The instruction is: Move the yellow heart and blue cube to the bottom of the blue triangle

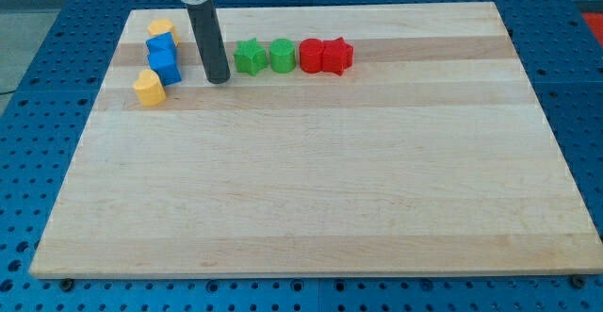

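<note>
A big wooden board [311,180] fills most of the picture, with a blue holey table [28,57] seen around its edges. The dark rod [209,39] comes down from the top of the picture, a little left of the middle, and my tip [219,79] is set on the board in the upper left part. Nothing is held by the rod, since it has no claws to open or close; it can only push, and right now no block is touched by it. The tip is placed in the gap between two groups of blocks, so both groups are left alone. To its right, a row is made along the upper part of the board by a green star [249,57], a green block [282,55] whose shape is hard to tell, a red block [311,56] and a red star [337,56]; they are packed side by side. To its left, a small column is made near the upper left corner. At the top of it a yellow block [160,28] is seen, then the blue triangle [160,44] just under it, then the blue cube [165,66] touching the triangle from below, and last the yellow heart [148,88], pressed against the cube's lower left. The cube and heart are lined up under the triangle, so the job looks about done, and the rod seems to be kept off to the side so nothing gets knocked.
</note>
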Tool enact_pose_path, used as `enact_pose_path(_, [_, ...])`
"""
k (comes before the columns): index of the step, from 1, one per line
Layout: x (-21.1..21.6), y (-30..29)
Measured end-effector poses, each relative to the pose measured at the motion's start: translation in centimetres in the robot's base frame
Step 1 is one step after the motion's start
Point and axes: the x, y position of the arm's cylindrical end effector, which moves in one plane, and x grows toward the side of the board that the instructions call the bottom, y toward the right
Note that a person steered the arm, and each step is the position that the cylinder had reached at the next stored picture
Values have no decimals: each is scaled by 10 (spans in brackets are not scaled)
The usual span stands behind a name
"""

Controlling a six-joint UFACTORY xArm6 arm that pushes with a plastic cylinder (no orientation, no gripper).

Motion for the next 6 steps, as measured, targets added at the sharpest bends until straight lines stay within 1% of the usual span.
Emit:
enact_pose_path(1, [-9,-9])
enact_pose_path(6, [-9,-52])
